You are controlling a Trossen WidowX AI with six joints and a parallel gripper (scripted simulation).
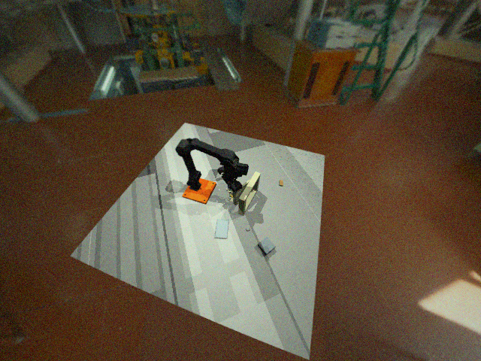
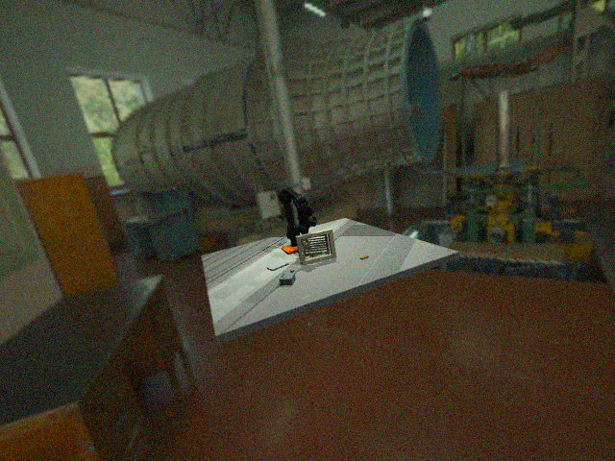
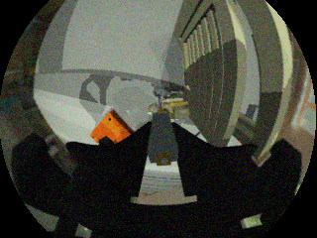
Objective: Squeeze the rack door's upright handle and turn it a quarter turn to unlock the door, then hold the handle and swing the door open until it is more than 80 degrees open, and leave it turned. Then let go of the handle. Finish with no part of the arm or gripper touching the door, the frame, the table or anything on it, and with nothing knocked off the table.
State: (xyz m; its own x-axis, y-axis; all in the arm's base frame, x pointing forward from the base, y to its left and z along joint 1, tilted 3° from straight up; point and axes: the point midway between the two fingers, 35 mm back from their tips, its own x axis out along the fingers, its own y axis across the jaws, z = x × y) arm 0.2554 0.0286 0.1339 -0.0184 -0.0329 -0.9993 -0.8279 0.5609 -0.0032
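Note:
The pale yellow frame (image 1: 255, 180) (image 2: 332, 245) (image 3: 279, 74) stands upright on the table. In the wrist view the slatted olive door (image 3: 213, 74) stands ajar, with a gap between it and the frame; its exact angle is unclear. My gripper (image 1: 234, 198) (image 3: 161, 125) is shut on the door's handle (image 3: 162, 139), a dark grey bar with a brown end between the fingers. The gripper is on the arm's side of the frame, and in the exterior view the frame hides it. How far the handle is turned cannot be told.
The orange base plate (image 1: 207, 190) (image 2: 289, 249) (image 3: 111, 130) is beside the door. A pale blue tile (image 1: 222, 229) (image 2: 278, 266), a grey block (image 1: 267, 246) (image 2: 286, 279) and a small grey piece (image 1: 247, 229) lie near the frame. A small orange piece (image 1: 280, 183) (image 2: 363, 257) lies beyond it.

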